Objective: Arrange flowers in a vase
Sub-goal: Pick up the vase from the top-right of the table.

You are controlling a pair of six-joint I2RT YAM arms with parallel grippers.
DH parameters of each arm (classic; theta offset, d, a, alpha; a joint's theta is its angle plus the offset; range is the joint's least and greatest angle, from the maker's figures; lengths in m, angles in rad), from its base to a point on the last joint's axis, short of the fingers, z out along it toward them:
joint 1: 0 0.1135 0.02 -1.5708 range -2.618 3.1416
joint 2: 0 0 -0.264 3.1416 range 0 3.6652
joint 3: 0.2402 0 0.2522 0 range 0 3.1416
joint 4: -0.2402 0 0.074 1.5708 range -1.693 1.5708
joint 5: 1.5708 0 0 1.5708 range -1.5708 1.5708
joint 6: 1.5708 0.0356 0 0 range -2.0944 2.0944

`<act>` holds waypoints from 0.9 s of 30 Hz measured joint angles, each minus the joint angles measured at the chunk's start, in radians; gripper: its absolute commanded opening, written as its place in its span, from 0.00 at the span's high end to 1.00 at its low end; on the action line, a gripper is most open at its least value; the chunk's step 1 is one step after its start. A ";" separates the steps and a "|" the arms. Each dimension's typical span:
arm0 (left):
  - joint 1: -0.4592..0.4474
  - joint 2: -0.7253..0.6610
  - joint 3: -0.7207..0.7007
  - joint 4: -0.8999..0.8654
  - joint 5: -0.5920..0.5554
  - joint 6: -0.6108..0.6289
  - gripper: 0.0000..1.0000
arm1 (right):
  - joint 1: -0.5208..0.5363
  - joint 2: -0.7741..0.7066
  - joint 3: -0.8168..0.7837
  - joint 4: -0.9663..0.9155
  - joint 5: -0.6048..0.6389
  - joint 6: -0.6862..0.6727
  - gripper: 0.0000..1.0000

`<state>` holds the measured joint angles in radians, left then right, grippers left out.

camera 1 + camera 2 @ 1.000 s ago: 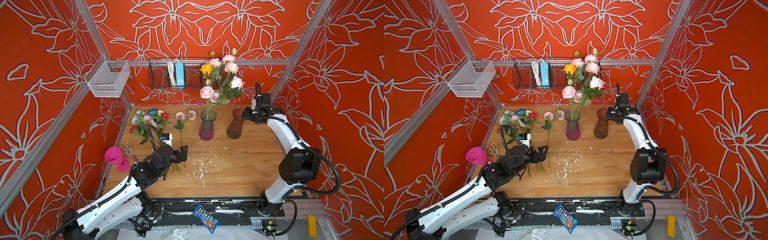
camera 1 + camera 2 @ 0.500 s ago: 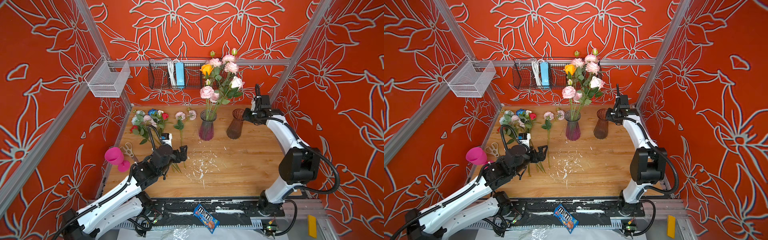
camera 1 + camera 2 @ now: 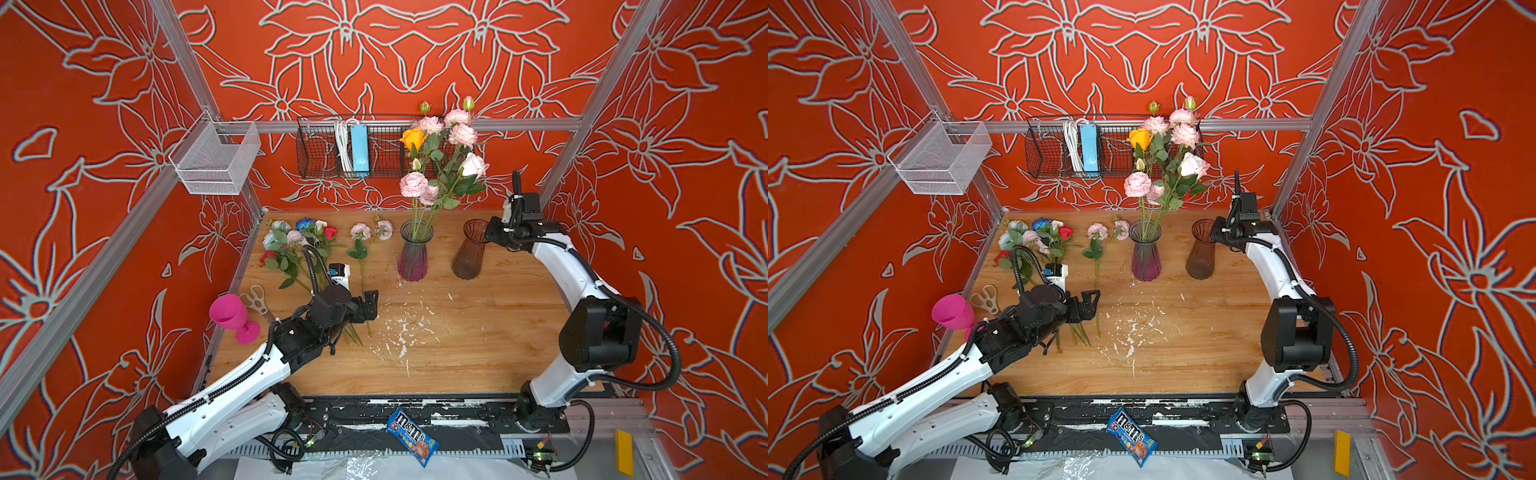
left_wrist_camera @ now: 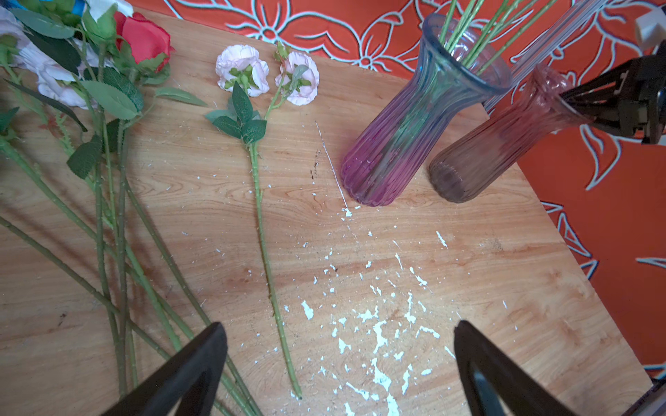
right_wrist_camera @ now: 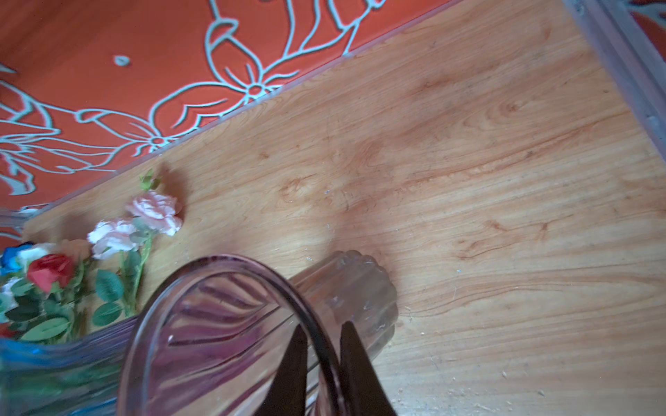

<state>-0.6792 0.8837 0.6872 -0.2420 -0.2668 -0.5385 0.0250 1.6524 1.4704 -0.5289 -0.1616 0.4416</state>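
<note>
At the back edge of the tabletop (image 3: 478, 353), the purple vase (image 3: 413, 257) holds flowers (image 3: 413, 185); beside it, the right gripper (image 5: 322, 326) narrowly pinches the brown vase (image 3: 467, 257) rim. The wide left gripper (image 4: 338, 326) hovers over a pink-bloomed stem (image 4: 266, 252).

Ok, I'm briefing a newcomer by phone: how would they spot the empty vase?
At the back of the wooden table stand two ribbed glass vases. It is the brownish vase at the right end effector, stemless; its purple neighbour holds flowers.
</note>
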 measured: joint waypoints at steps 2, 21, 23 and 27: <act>0.001 0.000 0.007 0.000 0.000 0.002 0.03 | 0.000 -0.014 -0.010 -0.007 -0.003 0.006 0.89; 0.007 -0.094 0.014 -0.020 -0.006 0.008 0.03 | -0.005 -0.136 -0.081 -0.053 -0.067 0.043 1.00; 0.008 -0.096 0.014 -0.020 -0.006 0.008 0.03 | -0.004 -0.161 -0.084 -0.064 -0.078 0.045 1.00; 0.008 -0.096 0.014 -0.020 -0.005 0.008 0.03 | -0.005 -0.218 -0.112 -0.061 -0.112 0.059 1.00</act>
<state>-0.6708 0.7879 0.7013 -0.2619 -0.2718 -0.5304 0.0204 1.4345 1.3582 -0.5900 -0.2733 0.5007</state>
